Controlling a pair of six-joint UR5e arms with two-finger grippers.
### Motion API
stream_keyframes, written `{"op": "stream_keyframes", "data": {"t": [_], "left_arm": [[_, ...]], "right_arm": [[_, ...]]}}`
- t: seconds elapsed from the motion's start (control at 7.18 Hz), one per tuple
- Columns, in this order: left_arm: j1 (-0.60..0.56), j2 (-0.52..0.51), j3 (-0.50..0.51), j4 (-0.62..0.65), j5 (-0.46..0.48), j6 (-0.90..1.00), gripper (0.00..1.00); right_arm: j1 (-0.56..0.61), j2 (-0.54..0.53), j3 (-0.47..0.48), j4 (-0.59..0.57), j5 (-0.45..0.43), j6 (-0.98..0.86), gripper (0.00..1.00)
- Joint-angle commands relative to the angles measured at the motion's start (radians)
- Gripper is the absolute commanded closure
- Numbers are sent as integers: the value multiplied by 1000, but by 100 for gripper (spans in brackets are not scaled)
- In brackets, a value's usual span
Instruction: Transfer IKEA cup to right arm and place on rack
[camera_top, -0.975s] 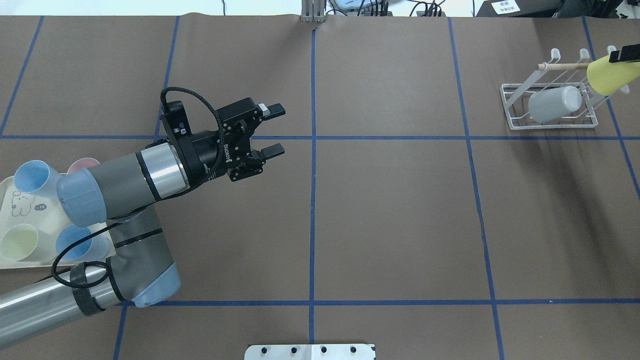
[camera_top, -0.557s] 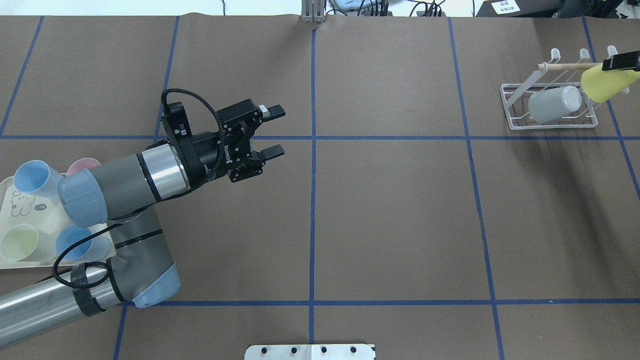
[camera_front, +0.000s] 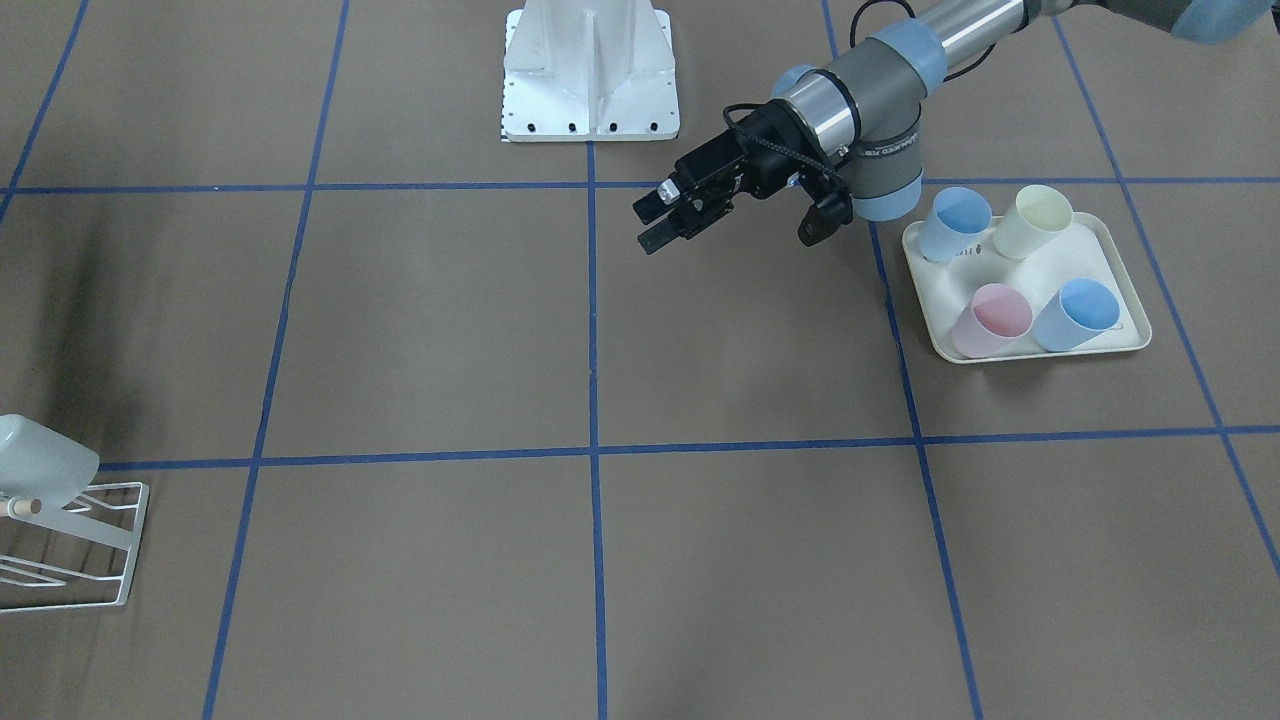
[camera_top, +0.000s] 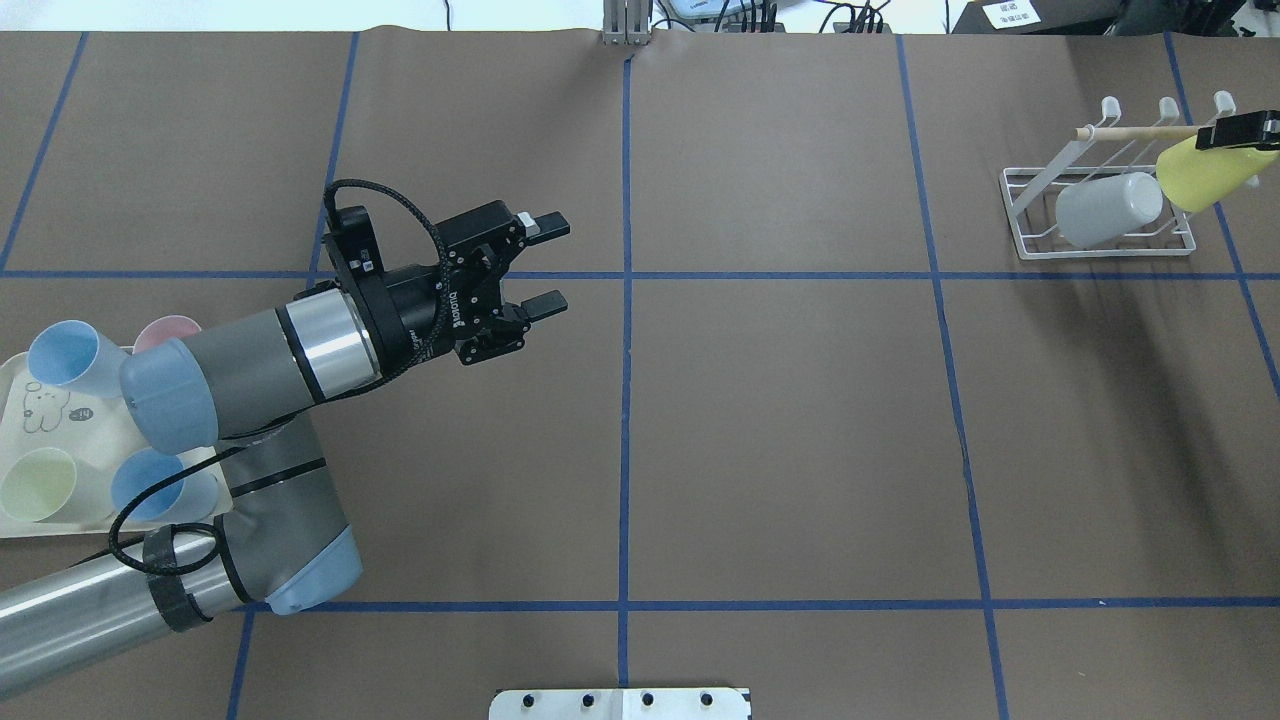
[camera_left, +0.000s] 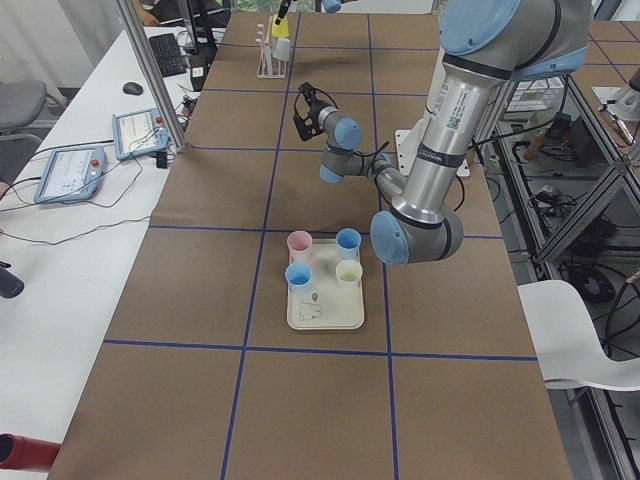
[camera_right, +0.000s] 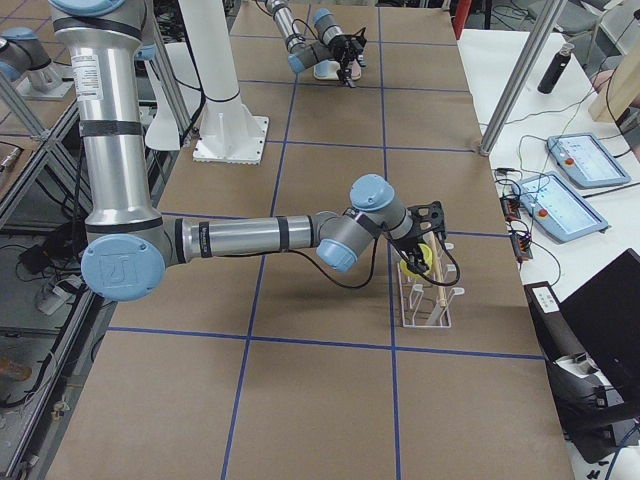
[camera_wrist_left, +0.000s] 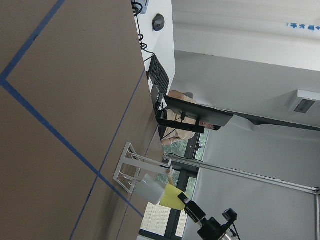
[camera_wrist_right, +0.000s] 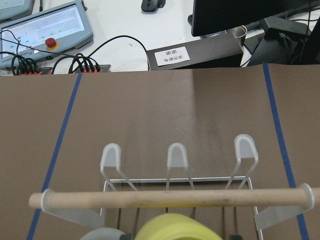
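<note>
Nearest the robot, the left arm (camera_top: 250, 370) is cut off by the overhead frame's edge. Part of the cream tray (camera_top: 70, 445) is hidden by it, at the table end opposite the rack (camera_top: 1105, 251). The pink cup (camera_top: 170, 328) on that tray is half covered in the overhead view. The left gripper (camera_top: 552, 260) is held above the table, well apart from the rack. Its jaws are spread wide with nothing between them.

Of the right gripper (camera_right: 420, 250), only one black finger (camera_top: 1240, 130) is seen from overhead, the remainder being cropped at the frame's edge. It is closed on the yellow cup (camera_top: 1195, 172), whose top alone is caught at the bottom edge of the right wrist view.

The table is covered with brown paper (camera_top: 780, 420) divided by blue tape lines (camera_top: 625, 400). Beyond the rack, past the table's far edge, a white desk is seen with a teach pendant (camera_wrist_right: 47, 27), a bundle of cables (camera_wrist_right: 85, 62) and a black box (camera_wrist_right: 200, 52) bearing a white label.

The yellow cup is held over the rack, just beside the grey cup (camera_top: 1108, 208) on the side away from the tray, on the near side of the wooden dowel (camera_wrist_right: 170, 198). Its long axis is slanted much like the grey cup's, with the lower end toward the rack's base and the upper end at the finger. Which end is the mouth cannot be made out, nor whether a prong is touched.
</note>
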Motion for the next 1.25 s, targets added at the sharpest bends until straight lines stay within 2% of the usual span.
{"op": "stream_keyframes", "data": {"t": [0.0, 0.56, 0.7, 0.84, 0.97, 1.11], "left_arm": [[0, -1, 2, 0, 0, 1, 1], [0, -1, 2, 0, 0, 1, 1], [0, -1, 2, 0, 0, 1, 1], [-2, -3, 1, 3, -6, 1, 1], [-6, -4, -1, 5, -11, 3, 1], [-12, 11, -5, 6, -14, 48, 1]], "right_arm": [[-7, 1, -8, 2, -6, 0, 100], [-30, 4, -19, 2, -29, 0, 81], [-44, 9, -20, 1, -47, 1, 40], [-68, 12, -19, 1, -85, 7, 16], [-80, 12, -19, 2, -99, 7, 4], [-81, 12, -10, 7, -98, 15, 2]]}}
